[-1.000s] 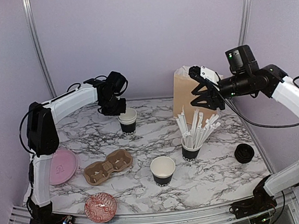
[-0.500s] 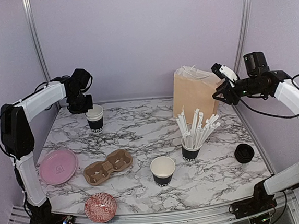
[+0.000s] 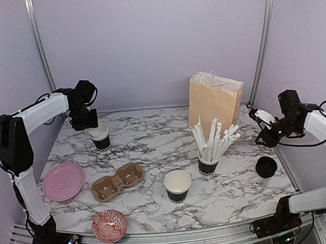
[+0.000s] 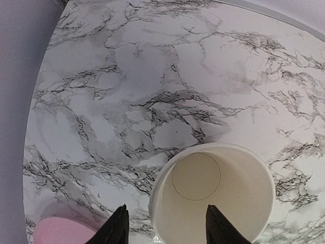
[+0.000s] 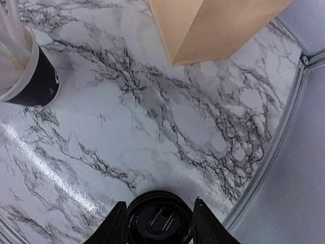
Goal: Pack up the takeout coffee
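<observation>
**Progress.** Nothing is packed yet, by my reading.
- Far stack of coffee cups (image 4: pixel 213 195): upright on the table at 10 o'clock, white inside showing, nothing in it.
- Near coffee cup (image 3: pixel 178 186): upright at 6 o'clock, standing free.
- Cardboard carrier (image 3: pixel 118 183): at 8 o'clock, both wells vacant.
- Paper bag (image 3: pixel 214 101): upright at 1 o'clock, mouth open. I cannot see inside.
- Left to do, as I judge it: all the cups into the carrier or the bag.

**Hands.**
- My left gripper (image 4: pixel 165 213): jaws parted about halfway, straddling the far stack's left rim, one finger outside the wall and one above the inside. Neither presses on it, so nothing is held.
- My right gripper (image 5: pixel 159 203): jaws parted, hanging above the black lid (image 3: pixel 266 166) at 4 o'clock and clear of it. It holds nothing.

**Surface.**
- Table (image 3: pixel 153 140): white marble pattern with dark veins, glossy.
- Straw cup (image 3: pixel 208 164): at 3 o'clock.
- Pink plate (image 3: pixel 63 182): at 9 o'clock.
- Red patterned bowl (image 3: pixel 109 225): at 7 o'clock.

**Room.**
- Plain lilac walls (image 3: pixel 145 43) enclose the table on three sides.
- Metal posts (image 3: pixel 39 53) stand at the rear corners.
</observation>
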{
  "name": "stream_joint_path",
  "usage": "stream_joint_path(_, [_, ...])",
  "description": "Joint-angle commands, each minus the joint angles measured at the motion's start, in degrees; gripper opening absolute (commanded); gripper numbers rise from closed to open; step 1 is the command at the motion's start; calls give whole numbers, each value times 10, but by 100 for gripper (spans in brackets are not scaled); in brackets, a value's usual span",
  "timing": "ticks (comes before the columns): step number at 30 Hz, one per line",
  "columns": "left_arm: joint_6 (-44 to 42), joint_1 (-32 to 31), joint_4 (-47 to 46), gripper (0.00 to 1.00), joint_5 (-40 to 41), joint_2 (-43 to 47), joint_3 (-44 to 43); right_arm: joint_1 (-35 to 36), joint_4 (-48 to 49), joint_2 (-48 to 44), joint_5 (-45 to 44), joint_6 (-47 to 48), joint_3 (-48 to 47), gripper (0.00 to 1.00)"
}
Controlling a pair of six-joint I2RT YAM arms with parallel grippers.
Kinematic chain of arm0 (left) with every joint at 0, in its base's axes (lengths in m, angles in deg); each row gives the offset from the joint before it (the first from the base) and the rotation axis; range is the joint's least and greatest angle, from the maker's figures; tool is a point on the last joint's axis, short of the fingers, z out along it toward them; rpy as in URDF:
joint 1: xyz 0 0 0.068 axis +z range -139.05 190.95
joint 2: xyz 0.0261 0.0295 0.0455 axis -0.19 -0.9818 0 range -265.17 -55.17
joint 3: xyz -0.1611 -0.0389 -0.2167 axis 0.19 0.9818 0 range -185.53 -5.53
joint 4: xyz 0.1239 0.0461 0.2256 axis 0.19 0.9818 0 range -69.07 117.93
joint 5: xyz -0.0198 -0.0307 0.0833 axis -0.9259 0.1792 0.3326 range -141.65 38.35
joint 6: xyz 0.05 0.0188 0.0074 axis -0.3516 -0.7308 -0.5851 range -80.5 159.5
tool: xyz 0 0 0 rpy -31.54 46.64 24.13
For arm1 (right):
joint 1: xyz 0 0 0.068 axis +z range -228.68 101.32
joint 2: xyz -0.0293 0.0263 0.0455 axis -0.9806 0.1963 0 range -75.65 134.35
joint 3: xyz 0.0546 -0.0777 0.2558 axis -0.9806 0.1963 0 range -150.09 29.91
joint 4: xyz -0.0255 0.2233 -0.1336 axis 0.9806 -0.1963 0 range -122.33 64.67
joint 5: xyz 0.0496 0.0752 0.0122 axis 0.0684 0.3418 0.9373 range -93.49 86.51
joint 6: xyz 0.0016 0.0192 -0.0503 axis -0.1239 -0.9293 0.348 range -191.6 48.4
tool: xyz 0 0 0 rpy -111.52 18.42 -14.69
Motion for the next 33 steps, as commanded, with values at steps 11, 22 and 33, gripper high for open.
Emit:
stream_joint_path(11, [-14, -67, -15, 57, 36, 151, 6, -8, -153, -35, -102, 181, 103, 41])
stream_joint_path(22, [-20, -94, -18, 60, 31, 132, 4, -8, -100, 13, -111, 170, 145, 38])
stream_joint_path(33, [-25, -104, -20, 60, 32, 121, -9, -9, -65, 37, -121, 158, 139, 33])
